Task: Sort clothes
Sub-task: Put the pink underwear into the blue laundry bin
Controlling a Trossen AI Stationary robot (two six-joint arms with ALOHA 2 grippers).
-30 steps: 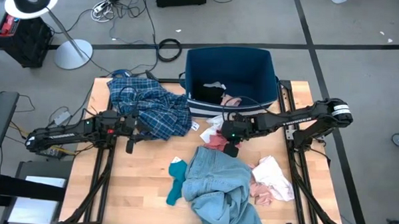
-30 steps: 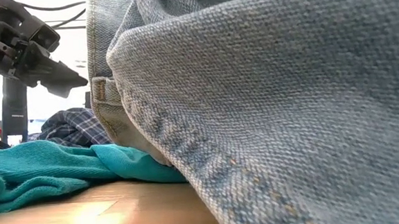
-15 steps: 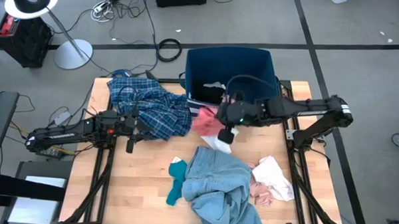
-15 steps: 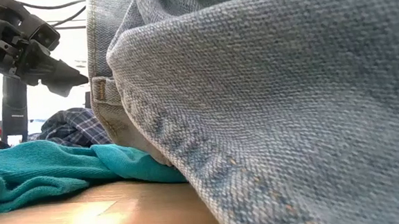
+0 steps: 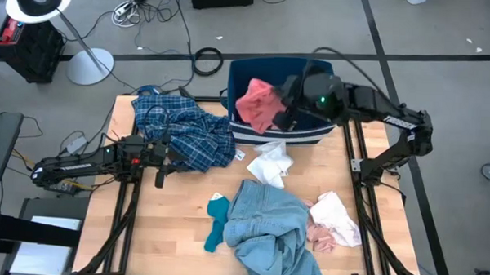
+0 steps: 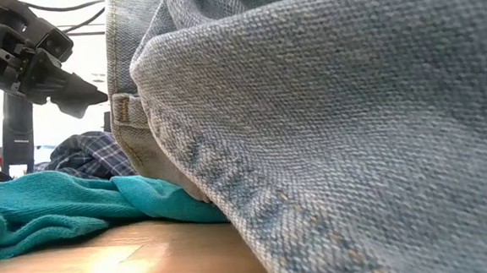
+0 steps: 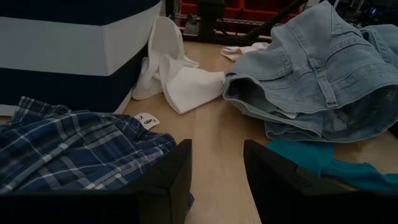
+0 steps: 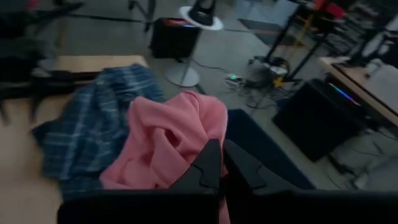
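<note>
My right gripper (image 5: 287, 116) is shut on a small pink garment (image 5: 258, 104) and holds it up over the dark-blue bin (image 5: 322, 75). My left gripper (image 5: 160, 178) is open and empty, low over the table beside the blue-white plaid shirt (image 5: 184, 131); it also shows in the low view (image 6: 78, 94). A white garment (image 5: 273, 163) lies on the table against the bin's near wall. The light-blue denim piece (image 5: 266, 228) lies at the near middle. The teal sock (image 5: 217, 223) lies at its left edge. My right gripper pinches a bunched fold of the pink garment (image 8: 198, 138) between its two shut fingers (image 8: 210, 163). The fingers come slanting from the table's right. The garment is lifted clear and hangs slack below and ahead of the fingers, over the bin's left part.
Pink and white small items (image 5: 334, 221) lie at the near right beside the denim. The bin holds dark and light items (image 5: 266, 114). Bare wood (image 5: 186, 193) shows between the plaid shirt and the sock. The denim (image 6: 327, 123) fills most of the low view.
My right gripper has risen from the table in front of the bin and gone toward the far edge, carrying the pink garment up over the bin. The white garment, which lay with it, stays on the table. My left arm has kept still.
</note>
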